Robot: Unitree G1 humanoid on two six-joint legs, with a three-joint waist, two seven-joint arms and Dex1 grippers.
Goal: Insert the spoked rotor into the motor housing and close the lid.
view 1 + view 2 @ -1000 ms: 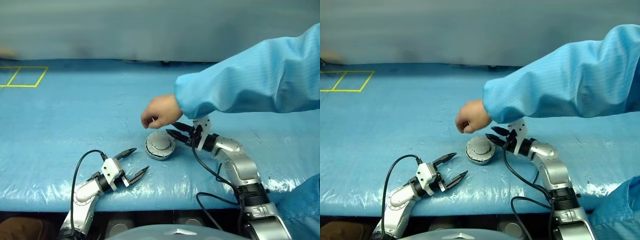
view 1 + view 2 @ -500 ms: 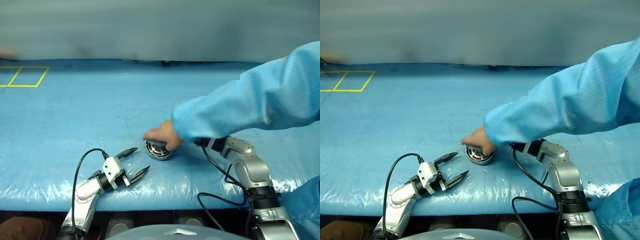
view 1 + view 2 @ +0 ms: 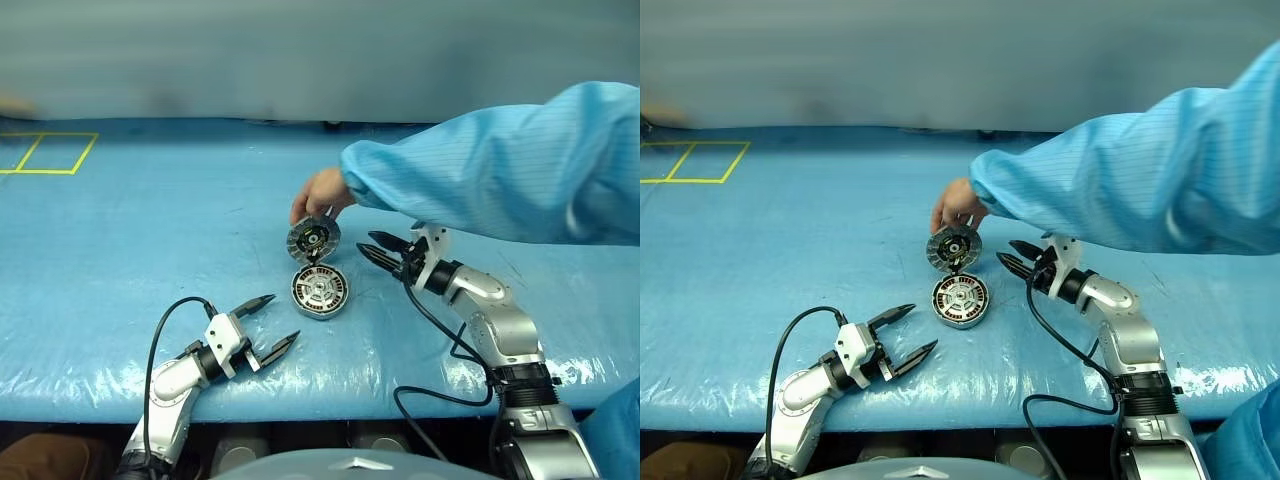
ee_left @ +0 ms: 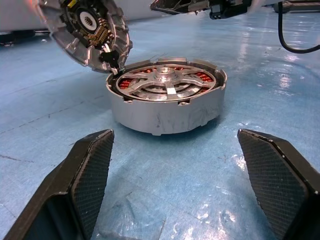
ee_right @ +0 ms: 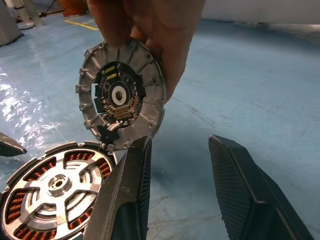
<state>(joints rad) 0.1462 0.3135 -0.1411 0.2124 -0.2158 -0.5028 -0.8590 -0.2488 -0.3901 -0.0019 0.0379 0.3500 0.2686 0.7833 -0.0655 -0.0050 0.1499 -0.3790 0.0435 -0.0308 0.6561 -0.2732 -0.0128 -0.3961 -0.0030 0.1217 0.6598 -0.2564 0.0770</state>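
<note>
The motor housing [image 3: 319, 291] lies on the blue table with the spoked rotor [image 4: 167, 85] seated inside it, copper windings showing between its silver spokes. The lid [image 3: 313, 240] stands tilted up on its hinge, inner face toward me, and a person's hand [image 3: 322, 196] holds it by the top edge. My right gripper [image 3: 368, 245] is open and empty, just right of the lid and apart from it. My left gripper [image 3: 282, 318] is open near the front edge, its fingers [image 4: 90, 165] pointing at the housing a short way off.
The person's blue sleeve [image 3: 490, 170] reaches in from the right above my right arm. Yellow tape squares [image 3: 50, 152] mark the far left of the table [image 3: 150, 230]. Black cables [image 3: 160, 340] hang from both wrists over the front edge.
The hand came down onto the closed housing and swung the lid up open, baring the rotor. My right gripper drew back to the right, away from the housing. The left gripper stayed put.
</note>
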